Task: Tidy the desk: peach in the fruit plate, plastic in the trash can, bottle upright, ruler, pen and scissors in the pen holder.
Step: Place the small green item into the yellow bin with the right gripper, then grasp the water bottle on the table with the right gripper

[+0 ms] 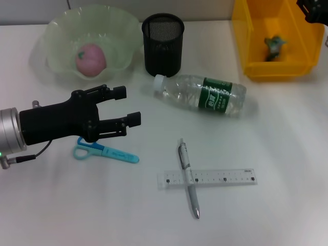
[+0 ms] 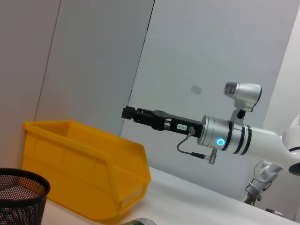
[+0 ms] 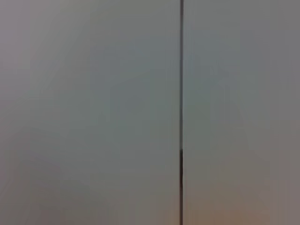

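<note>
Left gripper (image 1: 127, 105): I see it hovering low over the table's left side, its two fingers spread apart and gripping nothing, pointing toward the bottle.
Right gripper (image 1: 313, 11): only a dark corner shows above the yellow bin (image 1: 246, 46) in my head view; I cannot tell its finger state. From the left wrist camera its arm reaches out level above the bin.
Hidden: the scissors (image 1: 105, 151) lie partly under the left gripper, handles half covered. The right wrist camera gives me only a blank wall.
Plastic (image 1: 273, 45): a small crumpled greenish scrap inside the bin, hard to make out.
Peach (image 1: 90, 59): sits in the pale green plate (image 1: 56, 31).
Bottle (image 1: 202, 94): lying on its side, cap near the black mesh pen holder (image 1: 162, 45).
Pen (image 1: 188, 177): lies across the clear ruler (image 1: 207, 178), touching it.
</note>
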Action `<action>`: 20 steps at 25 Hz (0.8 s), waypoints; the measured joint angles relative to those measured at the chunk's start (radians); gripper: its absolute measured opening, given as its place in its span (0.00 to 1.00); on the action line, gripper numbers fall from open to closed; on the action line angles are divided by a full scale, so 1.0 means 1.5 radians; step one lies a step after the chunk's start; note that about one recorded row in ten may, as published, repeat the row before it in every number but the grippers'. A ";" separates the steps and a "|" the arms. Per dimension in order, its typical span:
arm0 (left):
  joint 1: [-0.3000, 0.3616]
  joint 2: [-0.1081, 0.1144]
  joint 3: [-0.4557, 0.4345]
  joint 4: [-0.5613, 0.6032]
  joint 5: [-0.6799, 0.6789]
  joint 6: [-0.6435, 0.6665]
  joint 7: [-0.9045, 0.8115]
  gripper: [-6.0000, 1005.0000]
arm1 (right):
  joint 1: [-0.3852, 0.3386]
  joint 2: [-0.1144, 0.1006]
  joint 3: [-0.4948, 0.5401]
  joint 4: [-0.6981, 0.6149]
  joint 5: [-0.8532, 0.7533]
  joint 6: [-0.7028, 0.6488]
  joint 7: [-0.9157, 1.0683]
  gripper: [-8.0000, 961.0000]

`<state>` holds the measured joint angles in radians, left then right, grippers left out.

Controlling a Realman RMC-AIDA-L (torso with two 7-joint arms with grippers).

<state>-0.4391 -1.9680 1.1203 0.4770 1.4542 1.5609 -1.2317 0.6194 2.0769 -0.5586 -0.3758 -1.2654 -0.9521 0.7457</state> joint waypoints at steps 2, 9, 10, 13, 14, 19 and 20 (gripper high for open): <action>0.000 0.000 0.000 0.000 0.000 0.000 0.000 0.79 | 0.000 0.000 0.004 -0.001 0.001 0.000 0.004 0.40; -0.001 0.000 0.001 0.000 0.000 0.003 0.000 0.79 | -0.009 -0.004 0.001 -0.018 0.002 -0.049 0.093 0.60; -0.001 0.000 0.001 0.000 0.000 0.003 0.000 0.79 | -0.015 -0.006 0.000 -0.020 0.000 -0.076 0.115 0.62; -0.001 0.000 0.002 0.000 0.000 0.004 0.000 0.79 | -0.034 -0.019 -0.008 -0.028 -0.009 -0.169 0.197 0.68; -0.001 0.000 0.002 0.000 0.000 0.004 0.000 0.79 | -0.040 -0.022 -0.015 -0.036 -0.015 -0.194 0.231 0.70; -0.001 0.000 0.002 0.000 0.000 0.004 0.000 0.79 | -0.066 -0.039 -0.066 -0.163 -0.139 -0.289 0.468 0.77; -0.001 0.000 0.002 0.000 0.000 0.004 0.000 0.79 | -0.066 -0.039 -0.066 -0.163 -0.139 -0.289 0.468 0.79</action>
<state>-0.4410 -1.9679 1.1226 0.4771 1.4542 1.5666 -1.2317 0.5207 2.0178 -0.6575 -0.6207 -1.4738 -1.3861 1.4484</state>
